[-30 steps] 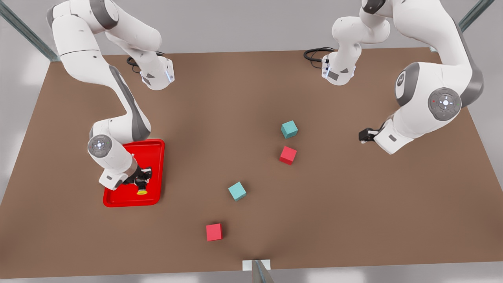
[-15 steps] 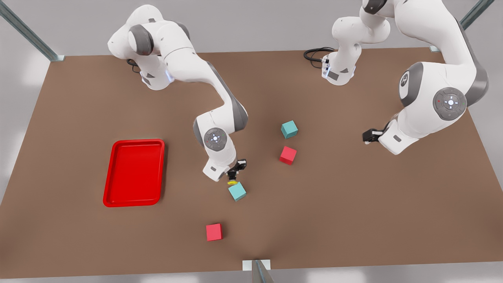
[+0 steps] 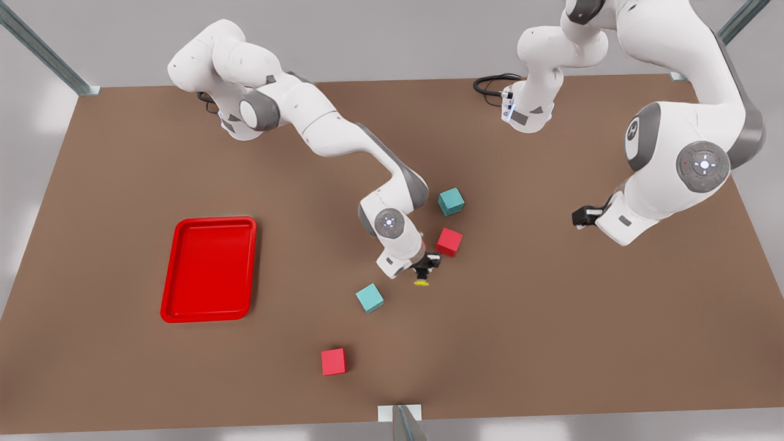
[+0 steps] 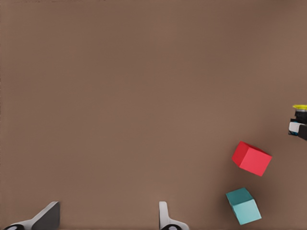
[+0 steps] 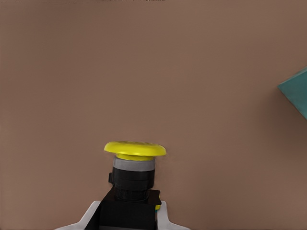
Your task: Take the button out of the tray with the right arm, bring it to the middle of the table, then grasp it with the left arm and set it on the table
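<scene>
Now the right gripper (image 3: 424, 270) hangs over the middle of the table (image 3: 551, 343), its fingers clamped on the dark body of the button (image 3: 422, 280) — the yellow cap sticks out past the fingertips, as the right wrist view shows (image 5: 135, 165). In the front view it sits just beside a red cube (image 3: 449, 241) and near a teal cube (image 3: 370, 297); another teal cube (image 3: 451, 201) lies just beyond the arm's elbow, and a second red cube (image 3: 334, 361) rests well apart toward the near edge. The tray (image 3: 184, 306) lies well off to the front view's left, holding nothing. The left gripper (image 3: 580, 216) waits on the front view's right, well apart from the button; its fingers (image 4: 165, 218) stand spread wide — nothing between them, only bare tabletop beneath.
</scene>
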Tool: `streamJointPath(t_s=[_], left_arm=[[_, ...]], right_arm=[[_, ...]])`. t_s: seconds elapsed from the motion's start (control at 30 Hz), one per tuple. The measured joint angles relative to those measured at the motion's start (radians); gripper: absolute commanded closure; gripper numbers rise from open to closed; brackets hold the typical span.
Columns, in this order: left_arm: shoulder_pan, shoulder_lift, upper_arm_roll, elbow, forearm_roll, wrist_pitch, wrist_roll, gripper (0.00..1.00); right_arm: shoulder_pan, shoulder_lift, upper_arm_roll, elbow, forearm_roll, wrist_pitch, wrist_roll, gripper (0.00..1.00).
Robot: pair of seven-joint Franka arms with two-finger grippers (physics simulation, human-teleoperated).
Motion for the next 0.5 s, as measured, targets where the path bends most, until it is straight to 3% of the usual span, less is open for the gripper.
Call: streamJointPath(t_s=[0.03, 0.07, 0.2, 0.27, 0.4, 0.5], left_arm=[[-0.001, 0.000, -0.001, 0.001, 0.003, 0.001, 0.000, 0.00], [-0.003, 0.003, -0.001, 0.001, 0.005, 0.002, 0.000, 0.00], [-0.009, 0.007, -0.002, 0.003, 0.008, 0.006, -0.001, 0.00], [-0.010, 0.007, -0.005, 0.004, 0.009, 0.012, -0.002, 0.00], [-0.138, 0.004, -0.026, 0.056, -0.009, 0.015, -0.028, 0.00], [-0.323, 0.050, -0.056, 0.099, -0.040, 0.020, -0.071, 0.00]], right_arm=[[-0.002, 0.007, 0.000, 0.002, 0.000, 0.016, 0.019, 0.17], [-0.004, 0.013, 0.000, 0.003, 0.001, 0.028, 0.037, 0.00], [-0.014, -0.024, -0.006, -0.010, -0.002, 0.028, 0.097, 0.00], [-0.047, -0.216, 0.014, -0.164, -0.048, 0.003, 0.104, 0.00], [-0.280, -0.753, 0.116, -0.737, -0.246, -0.074, 0.046, 0.00], [-0.530, -0.958, 0.126, -0.871, -0.430, -0.190, -0.048, 0.00]])
